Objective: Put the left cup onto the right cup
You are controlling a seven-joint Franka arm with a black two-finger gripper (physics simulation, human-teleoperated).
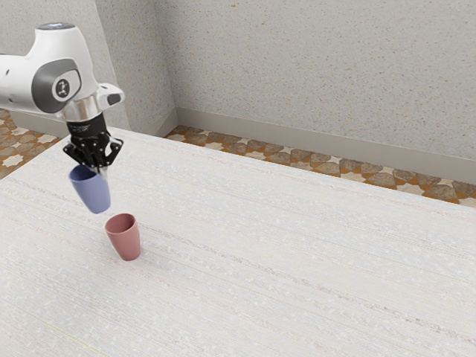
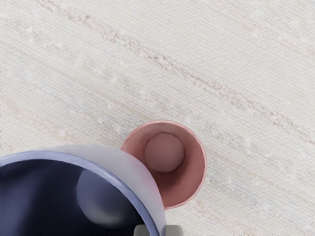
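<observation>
Between the jaws hangs the blue cup (image 1: pixel 90 190).

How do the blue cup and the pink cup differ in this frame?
The blue cup hangs upright in the gripper, clear of the table; the pink cup stands upright on it, untouched. The blue cup is periwinkle, the pink cup dusty rose. Both are empty, handleless, tapered cups with mouths up.
</observation>
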